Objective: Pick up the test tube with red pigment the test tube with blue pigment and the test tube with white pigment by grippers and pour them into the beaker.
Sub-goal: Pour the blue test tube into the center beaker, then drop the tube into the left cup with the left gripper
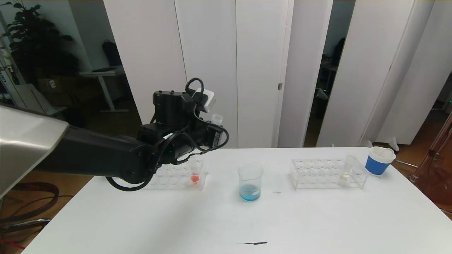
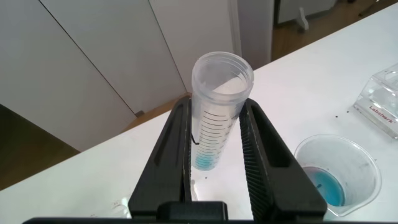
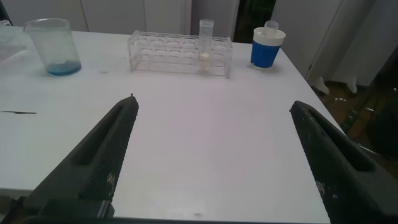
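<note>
The left gripper (image 2: 216, 155) is clamped on the test tube with blue pigment (image 2: 214, 112), one black finger on each side of the ruled barrel, below the open rim. In the head view this gripper (image 1: 212, 132) hangs above the far left part of the table (image 1: 226, 218), over the left rack (image 1: 176, 176), with the tube's rim (image 1: 216, 118) showing just above it. Only a thin blue remnant sits at the tube's bottom. The beaker (image 1: 250, 181) stands mid-table, to the right of the left rack, with blue liquid already pooled in it.

A tube with orange-red pigment (image 1: 194, 174) stands in the left rack. The test tube with white pigment (image 1: 348, 169) stands upright in the right rack (image 1: 326, 173), near a blue cup (image 1: 378, 160).

The right gripper (image 3: 211, 162) hovers low over the near right side of the table, fingers spread wide, holding nothing.

Handling notes: the tubes appear to be light, stiff, thin-walled plastic with a smooth surface, so they are likely to slip or rotate under a loose grip. Take hold on the upper barrel, above the rack's top plate and below the rim, and lift straight up. The beaker looks like glass and light enough to tip; avoid knocking its rim.
</note>
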`<action>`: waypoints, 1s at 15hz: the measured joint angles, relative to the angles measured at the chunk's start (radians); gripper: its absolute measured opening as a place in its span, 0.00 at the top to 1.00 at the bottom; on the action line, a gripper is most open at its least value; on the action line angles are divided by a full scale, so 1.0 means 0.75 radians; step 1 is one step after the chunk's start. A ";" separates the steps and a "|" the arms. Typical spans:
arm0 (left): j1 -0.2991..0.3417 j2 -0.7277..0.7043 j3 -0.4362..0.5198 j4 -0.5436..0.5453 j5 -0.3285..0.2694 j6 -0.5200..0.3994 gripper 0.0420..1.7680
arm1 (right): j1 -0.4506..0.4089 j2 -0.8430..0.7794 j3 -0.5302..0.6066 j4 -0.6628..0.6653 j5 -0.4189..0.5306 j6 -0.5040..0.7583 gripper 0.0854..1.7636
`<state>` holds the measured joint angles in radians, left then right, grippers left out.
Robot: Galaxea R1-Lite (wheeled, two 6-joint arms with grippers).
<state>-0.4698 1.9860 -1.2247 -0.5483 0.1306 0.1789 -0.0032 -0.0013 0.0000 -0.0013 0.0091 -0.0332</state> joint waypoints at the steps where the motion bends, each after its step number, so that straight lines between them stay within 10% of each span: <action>1: -0.002 -0.024 -0.022 0.113 -0.005 -0.080 0.69 | 0.000 0.000 0.000 0.000 0.000 0.000 0.01; 9: -0.019 -0.125 -0.047 0.279 0.038 -0.226 0.69 | 0.000 0.000 0.000 0.000 -0.001 0.000 0.01; 15: 0.122 -0.132 -0.032 0.112 0.354 -0.204 0.69 | 0.000 0.000 0.000 0.000 0.000 0.000 0.01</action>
<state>-0.3781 1.8872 -1.2489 -0.4640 0.3964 0.0260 -0.0032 -0.0013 0.0000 -0.0013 0.0089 -0.0330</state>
